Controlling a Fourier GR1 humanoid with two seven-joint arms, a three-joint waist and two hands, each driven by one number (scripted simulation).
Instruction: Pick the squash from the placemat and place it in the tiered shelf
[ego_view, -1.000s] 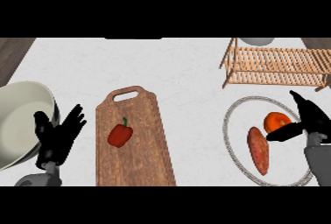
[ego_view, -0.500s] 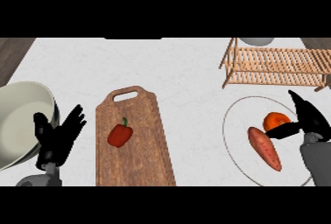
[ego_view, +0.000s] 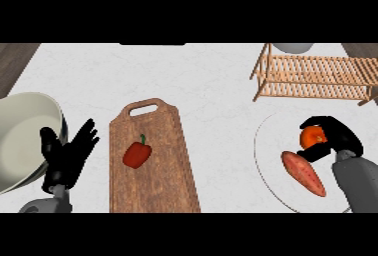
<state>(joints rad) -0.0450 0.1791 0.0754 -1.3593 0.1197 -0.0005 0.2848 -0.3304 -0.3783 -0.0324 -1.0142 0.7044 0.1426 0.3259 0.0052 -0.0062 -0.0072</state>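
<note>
An orange squash (ego_view: 312, 135) lies on the pale round placemat (ego_view: 267, 146) at the right. My right hand (ego_view: 338, 138) sits over it, fingers curled round its top and right side, hiding part of it. A reddish sweet potato (ego_view: 303, 173) lies on the same mat just below the squash, beside my right forearm. The wooden tiered shelf (ego_view: 314, 75) stands at the back right, beyond the mat. At the lower left my left hand (ego_view: 69, 158) rests open, fingers up.
A wooden cutting board (ego_view: 156, 175) with a red bell pepper (ego_view: 137, 154) lies in the middle. A large pale bowl (ego_view: 21, 140) stands at the left edge behind my left hand. A grey bowl (ego_view: 294, 47) shows behind the shelf.
My right hand's fingers, straight before, have curled down round the squash. The left hand has not moved.
</note>
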